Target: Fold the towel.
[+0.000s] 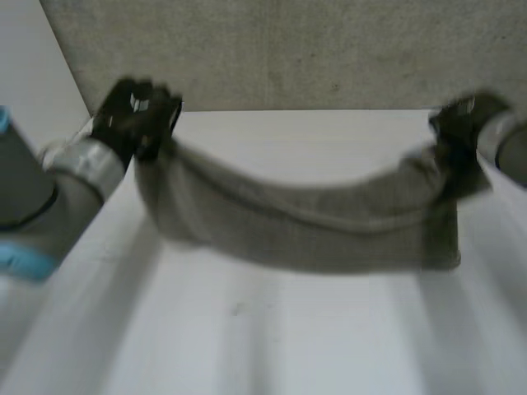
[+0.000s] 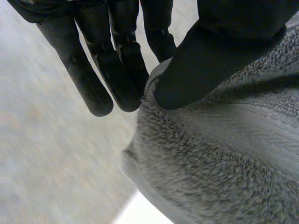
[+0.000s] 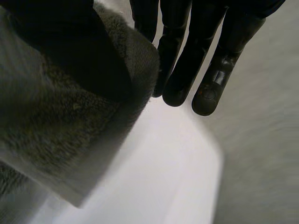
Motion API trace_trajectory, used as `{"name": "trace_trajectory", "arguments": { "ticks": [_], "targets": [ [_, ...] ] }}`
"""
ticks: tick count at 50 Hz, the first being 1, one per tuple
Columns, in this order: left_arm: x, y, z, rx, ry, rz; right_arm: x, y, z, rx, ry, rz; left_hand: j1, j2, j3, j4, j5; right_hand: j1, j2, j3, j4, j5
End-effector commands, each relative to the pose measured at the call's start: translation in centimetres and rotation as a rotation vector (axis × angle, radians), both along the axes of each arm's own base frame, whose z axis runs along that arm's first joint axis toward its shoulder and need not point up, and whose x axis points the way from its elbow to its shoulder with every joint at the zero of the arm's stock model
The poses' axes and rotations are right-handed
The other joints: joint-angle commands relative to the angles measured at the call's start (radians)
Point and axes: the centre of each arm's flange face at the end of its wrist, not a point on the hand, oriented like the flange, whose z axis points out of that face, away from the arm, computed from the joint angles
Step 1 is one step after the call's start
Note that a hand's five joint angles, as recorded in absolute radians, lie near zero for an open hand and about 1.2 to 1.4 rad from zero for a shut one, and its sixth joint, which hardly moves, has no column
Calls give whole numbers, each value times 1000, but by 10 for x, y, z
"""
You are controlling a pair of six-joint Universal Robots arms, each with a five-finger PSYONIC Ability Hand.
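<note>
Grey towel (image 1: 305, 222) hangs over the far part of the white table (image 1: 272, 337), its long axis running straight across from left hand (image 1: 136, 115) to right hand (image 1: 459, 132), its middle sagging, with the 2 hands each pinching 1 upper end between thumb and fingers.

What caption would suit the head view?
A grey towel sags between the left robot hand and right robot hand above the white table.
</note>
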Motion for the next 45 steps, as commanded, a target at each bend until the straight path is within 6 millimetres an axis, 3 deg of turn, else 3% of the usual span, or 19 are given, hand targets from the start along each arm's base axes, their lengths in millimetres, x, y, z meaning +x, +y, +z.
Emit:
{"name": "trace_trajectory", "arguments": {
  "ticks": [1,3,9,11,12,14,15,17,20,22,23,25,26,30,35,40,42,44,45],
  "targets": [
    [-13,-43,154,-428,408,15,6,-36,101,-445,-464,-38,215,180,180,179,190,456,219,208,201,244],
    [-5,-43,186,-506,543,22,4,-29,128,-553,-571,-15,215,180,180,179,190,456,219,208,201,244],
    [-2,-44,181,-473,571,25,5,-21,113,-490,-571,4,215,180,180,179,190,456,219,208,201,244],
    [-1,-49,147,-368,526,51,6,-21,104,-451,-560,16,215,180,180,179,190,456,219,208,201,244],
    [-1,-49,147,-367,525,51,6,-21,104,-451,-560,16,215,180,180,179,190,456,219,208,201,244],
    [8,-54,109,-265,473,89,10,-20,77,-323,-528,37,215,180,180,179,190,456,219,208,201,244],
    [8,-54,109,-264,473,89,10,-20,77,-322,-528,37,215,180,180,179,190,456,219,208,201,244],
    [12,-54,61,-134,410,96,13,-19,44,-171,-485,45,215,180,180,179,190,456,219,208,201,244],
    [12,-50,36,-64,379,89,15,-19,22,-90,-453,41,215,180,180,179,190,456,219,208,201,244],
    [12,-38,-12,65,321,78,17,-18,-21,64,-388,33,215,180,180,179,190,456,219,208,201,244],
    [12,-38,-12,66,321,78,17,-18,-22,65,-388,33,215,180,180,179,190,456,219,208,201,244],
    [14,-26,-58,175,272,76,16,-14,-65,198,-340,18,215,180,180,179,190,456,219,208,201,244],
    [14,-26,-58,175,272,76,16,-14,-65,199,-340,17,215,180,180,179,190,456,219,208,201,244],
    [18,-10,-99,257,202,86,15,-9,-113,339,-302,-10,215,180,180,179,190,456,219,208,201,244],
    [22,4,-113,272,117,92,12,-4,-126,395,-271,-21,215,180,180,179,190,456,219,208,201,244],
    [33,9,-104,254,108,114,-5,-8,-123,398,-267,-66,215,180,180,179,190,437,200,189,182,224],
    [35,13,-101,248,111,117,-9,-8,-121,396,-267,-74,215,180,180,179,190,260,23,13,6,48],
    [35,16,-99,247,111,117,-11,-6,-117,386,-264,-81,215,180,180,179,190,-230,-467,-478,-485,-443],
    [35,19,-98,247,111,114,-11,-6,-117,386,-264,-81,215,180,180,179,190,-233,-470,-481,-487,-445]
  ]
}}
